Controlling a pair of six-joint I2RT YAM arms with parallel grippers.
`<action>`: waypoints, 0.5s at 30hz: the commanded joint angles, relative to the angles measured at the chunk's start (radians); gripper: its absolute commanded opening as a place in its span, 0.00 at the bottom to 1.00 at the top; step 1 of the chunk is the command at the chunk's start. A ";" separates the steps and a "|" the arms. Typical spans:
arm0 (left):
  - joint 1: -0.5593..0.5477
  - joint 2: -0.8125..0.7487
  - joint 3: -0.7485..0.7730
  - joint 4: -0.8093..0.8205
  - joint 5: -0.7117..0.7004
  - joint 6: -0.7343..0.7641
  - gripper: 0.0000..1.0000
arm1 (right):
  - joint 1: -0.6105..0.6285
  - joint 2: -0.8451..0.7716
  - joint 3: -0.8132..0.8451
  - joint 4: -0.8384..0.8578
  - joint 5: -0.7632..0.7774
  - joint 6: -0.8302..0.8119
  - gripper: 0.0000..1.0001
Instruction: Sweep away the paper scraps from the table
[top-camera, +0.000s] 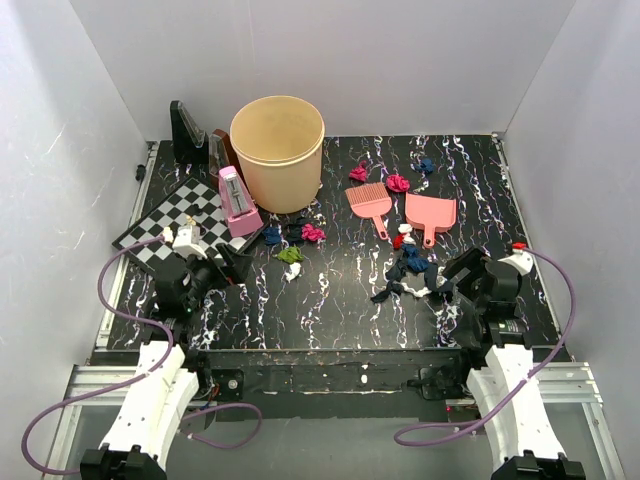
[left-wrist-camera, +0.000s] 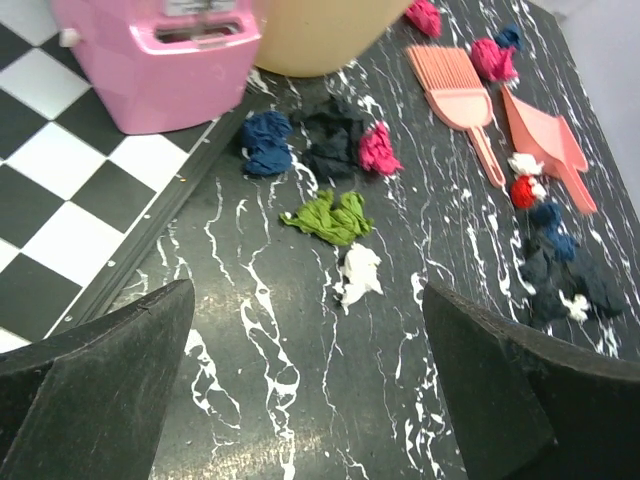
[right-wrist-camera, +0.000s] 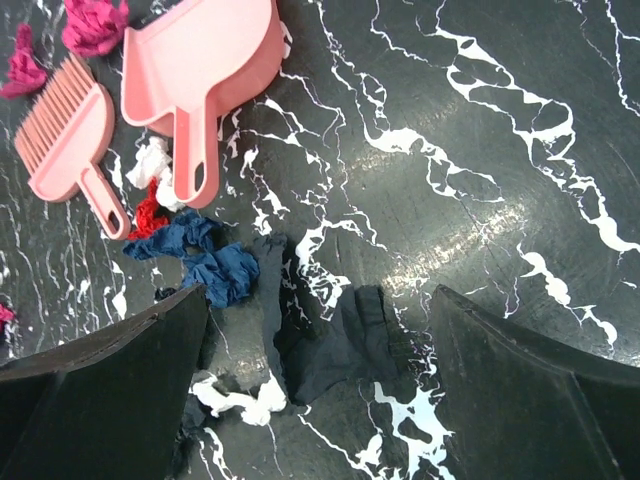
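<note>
My left gripper (top-camera: 225, 265) stands with its jaws spread wide and nothing between them, over the table (top-camera: 340, 310) just beside the chessboard (top-camera: 165, 222), whose edge runs diagonally along my left finger's side; my right gripper (top-camera: 450, 280) is parted just as wide and also empty, low over the right half. White walls close the table on the left, back and right; the near edge meets the rail that carries my bases. Bare veined top lies between my two grippers across the near middle, and again from the dustpan (top-camera: 432, 212) out to the right edge.

The paper scraps (top-camera: 410, 268) lie in a loose band across the middle: ahead of my left jaws a navy wad (left-wrist-camera: 265, 142), a black wad (left-wrist-camera: 335, 142) and a magenta wad (left-wrist-camera: 378, 148) sit in a row, with a green wad (left-wrist-camera: 328, 216) nearer, its long axis across the view, and a white wad (left-wrist-camera: 358, 272) nearest. Between my right fingers dark strips (right-wrist-camera: 320, 340) run lengthwise toward me, beside navy pieces (right-wrist-camera: 215, 265), a red bit (right-wrist-camera: 150, 212) and white bits (right-wrist-camera: 240, 400). More magenta wads (top-camera: 398, 183) lie behind the brush (top-camera: 370, 205). Brush and dustpan both point their handles toward me. The beige tub (top-camera: 277, 150) stands at the rear; the pink box (left-wrist-camera: 160, 55) stands on the chessboard, its top panel cut off by the frame and unreadable.
</note>
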 joint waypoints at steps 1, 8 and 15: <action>-0.001 -0.065 -0.005 -0.092 -0.187 -0.068 0.98 | -0.002 -0.048 -0.012 0.055 0.040 0.043 0.98; -0.001 -0.151 -0.015 -0.187 -0.364 -0.140 0.98 | -0.002 -0.090 -0.064 0.193 -0.149 0.018 0.95; -0.001 -0.174 -0.025 -0.233 -0.387 -0.211 0.98 | 0.007 0.130 0.117 0.201 -0.342 -0.090 0.95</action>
